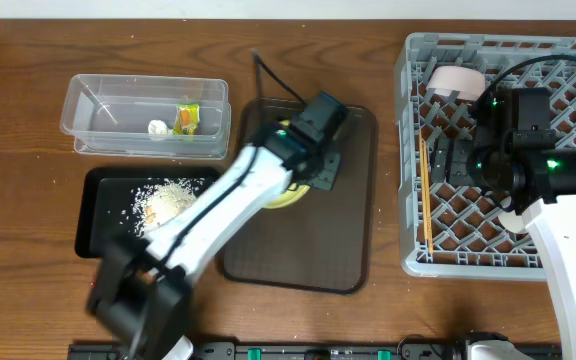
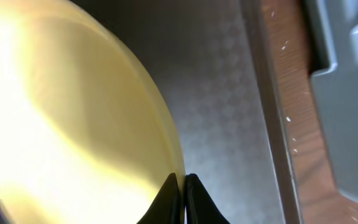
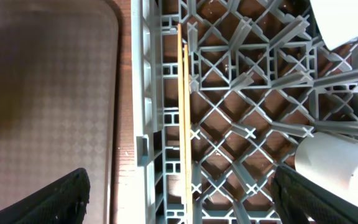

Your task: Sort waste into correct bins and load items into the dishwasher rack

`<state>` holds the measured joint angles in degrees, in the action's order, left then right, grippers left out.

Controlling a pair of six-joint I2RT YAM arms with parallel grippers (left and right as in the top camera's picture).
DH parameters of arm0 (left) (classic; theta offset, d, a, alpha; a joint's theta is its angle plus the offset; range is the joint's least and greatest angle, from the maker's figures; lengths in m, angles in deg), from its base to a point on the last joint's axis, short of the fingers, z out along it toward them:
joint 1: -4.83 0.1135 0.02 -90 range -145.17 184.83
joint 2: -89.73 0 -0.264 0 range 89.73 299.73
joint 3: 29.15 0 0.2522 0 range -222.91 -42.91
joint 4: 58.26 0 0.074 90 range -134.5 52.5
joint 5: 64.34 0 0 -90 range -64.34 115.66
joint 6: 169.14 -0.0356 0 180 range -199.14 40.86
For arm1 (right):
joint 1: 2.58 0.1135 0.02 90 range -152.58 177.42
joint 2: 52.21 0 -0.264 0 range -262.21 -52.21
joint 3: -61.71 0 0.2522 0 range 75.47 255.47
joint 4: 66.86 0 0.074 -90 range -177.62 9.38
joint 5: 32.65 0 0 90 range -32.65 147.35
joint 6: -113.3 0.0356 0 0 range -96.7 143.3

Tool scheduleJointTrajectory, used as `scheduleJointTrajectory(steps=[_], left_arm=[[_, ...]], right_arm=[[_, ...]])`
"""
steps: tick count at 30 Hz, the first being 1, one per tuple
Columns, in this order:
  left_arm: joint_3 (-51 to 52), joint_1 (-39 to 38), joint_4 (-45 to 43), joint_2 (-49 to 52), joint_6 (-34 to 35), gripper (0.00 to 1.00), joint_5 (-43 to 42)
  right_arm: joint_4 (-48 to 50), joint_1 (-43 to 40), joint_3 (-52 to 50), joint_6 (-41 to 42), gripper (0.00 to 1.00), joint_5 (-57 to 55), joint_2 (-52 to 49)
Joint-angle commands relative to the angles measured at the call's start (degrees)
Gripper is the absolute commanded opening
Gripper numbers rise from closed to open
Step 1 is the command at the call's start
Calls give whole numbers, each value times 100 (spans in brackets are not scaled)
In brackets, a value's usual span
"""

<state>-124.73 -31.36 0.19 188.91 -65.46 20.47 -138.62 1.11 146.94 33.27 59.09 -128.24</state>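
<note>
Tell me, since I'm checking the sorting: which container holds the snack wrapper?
The clear plastic tub: the wrapper lies inside it beside a white scrap. The black tray holds rice crumbs; my left gripper holds the yellow plate above the brown tray.

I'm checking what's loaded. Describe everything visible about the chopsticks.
The chopsticks are two thin, pale wooden sticks lying flat, side by side and almost touching, inside the dishwasher rack. They rest on its grey lattice, parallel to the wall nearest the brown serving tray. Nothing grips them.

Yellow-green plate (image 2: 73,124), grey lattice rack (image 3: 143,74)
</note>
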Motion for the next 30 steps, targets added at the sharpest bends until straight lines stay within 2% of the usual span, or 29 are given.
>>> scheduleJointTrajectory(steps=[1,7,11,15,22,30], left_arm=[[44,424,254,-446,42,6,24],[44,1563,863,-870,186,6,-96],[44,2468,1080,-874,177,6,-966],[44,2981,1102,-874,-17,6,-1585],[44,2935,1139,-874,-57,6,-1644],[46,2109,881,-861,-57,6,-1687]], right_arm=[[-20,-72,9,-85,92,20,-44],[-22,-72,9,-85,92,17,-44],[35,-72,9,-85,92,13,-44],[48,-72,9,-85,92,-17,-44],[98,-72,9,-83,92,-17,-44],[205,-72,9,-81,92,-17,-44]])
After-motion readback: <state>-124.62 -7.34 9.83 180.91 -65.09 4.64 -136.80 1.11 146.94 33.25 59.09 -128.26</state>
